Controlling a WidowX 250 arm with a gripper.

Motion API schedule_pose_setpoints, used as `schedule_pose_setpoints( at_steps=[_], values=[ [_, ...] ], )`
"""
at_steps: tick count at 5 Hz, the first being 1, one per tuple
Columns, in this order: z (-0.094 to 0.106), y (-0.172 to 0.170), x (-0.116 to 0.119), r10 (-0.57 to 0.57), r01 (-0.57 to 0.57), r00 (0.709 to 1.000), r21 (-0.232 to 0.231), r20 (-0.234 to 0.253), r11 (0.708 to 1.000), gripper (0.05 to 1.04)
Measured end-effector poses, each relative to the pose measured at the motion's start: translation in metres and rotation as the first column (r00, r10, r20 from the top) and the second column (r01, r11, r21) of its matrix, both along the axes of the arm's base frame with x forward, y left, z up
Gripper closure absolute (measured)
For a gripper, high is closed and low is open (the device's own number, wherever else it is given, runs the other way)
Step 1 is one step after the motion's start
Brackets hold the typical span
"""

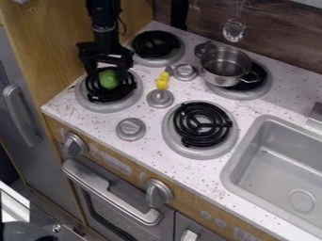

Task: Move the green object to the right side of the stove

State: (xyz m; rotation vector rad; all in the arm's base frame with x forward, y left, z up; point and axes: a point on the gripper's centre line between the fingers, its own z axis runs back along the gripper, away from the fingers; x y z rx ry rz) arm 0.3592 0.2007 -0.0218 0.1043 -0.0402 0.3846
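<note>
The black gripper (106, 59) hangs down over the front left burner (107, 107), at the upper left of the stove. Directly below it is a round green object (108, 79), within the outline of the black coil. The gripper's dark lower parts blend with the coil, so whether they touch the green object cannot be made out. The right side of the stove (248, 110) has a front burner (201, 124) with a bare black coil and a back burner with a metal pot (224, 66) on it.
A small yellow object (163, 81) stands by the silver knob (160, 98) between the burners. Another burner (156, 44) lies behind the gripper. The grey sink (283, 164) is at the right, and a wooden panel (56, 42) rises at the left.
</note>
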Motion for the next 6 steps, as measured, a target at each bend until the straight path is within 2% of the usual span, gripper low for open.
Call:
schedule_pose_setpoints(
  at_steps=[2, 3, 4, 5, 6],
  values=[
    [-0.005, -0.005, 0.004, -0.002, 0.002, 1.0, 0.004, 0.011, 1.0, 0.119],
    [-0.012, -0.005, 0.002, 0.02, -0.02, 1.0, 0.009, -0.003, 1.0, 0.361],
    [-0.012, -0.007, 0.003, 0.019, -0.018, 1.0, 0.017, -0.007, 1.0, 0.388],
    [-0.015, -0.012, -0.004, 0.017, -0.017, 1.0, 0.006, -0.01, 1.0, 0.389],
    [0.008, -0.039, -0.011, -0.043, 0.042, 0.997, 0.02, 0.069, 0.999, 0.395]
  ],
)
